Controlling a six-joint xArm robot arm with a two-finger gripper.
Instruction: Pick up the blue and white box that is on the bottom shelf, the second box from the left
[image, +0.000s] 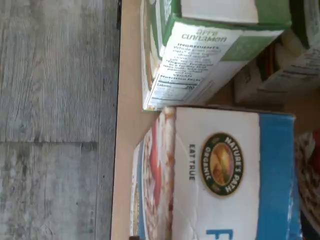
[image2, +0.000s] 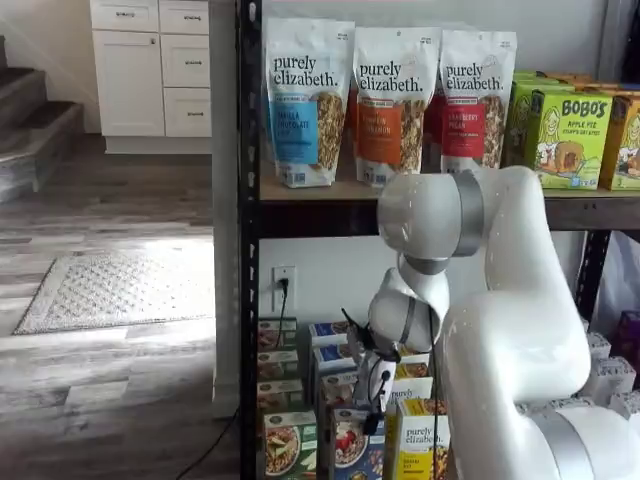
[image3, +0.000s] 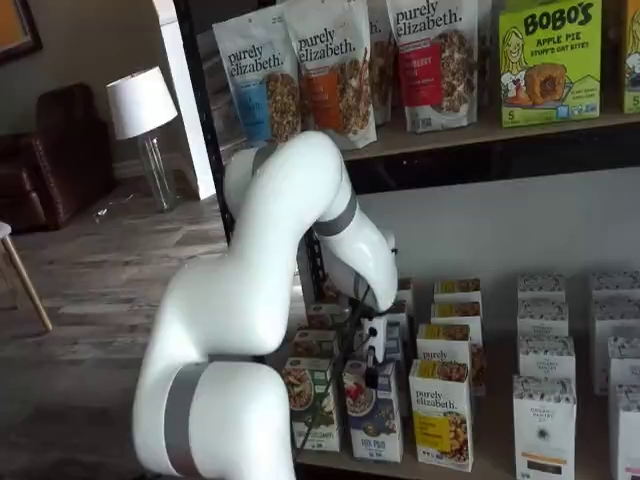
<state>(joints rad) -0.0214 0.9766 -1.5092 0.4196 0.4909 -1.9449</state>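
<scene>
Filling the wrist view, the blue and white box (image: 225, 170) is seen beside a green-and-white box (image: 200, 55) on the bottom shelf (image: 127, 100). Low in both shelf views, the blue box (image3: 373, 418) is stood at the front of its row, between the green box (image3: 312, 400) and a yellow box (image3: 442, 412). The gripper (image3: 374, 345) is lowered to it; whether its fingers are parted cannot be told.

blue and white box (image3: 373, 424) front row on bottom shelf (image3: 500, 462), between green-and-white box (image3: 311, 402) and purely elizabeth box (image3: 442, 414).
</scene>
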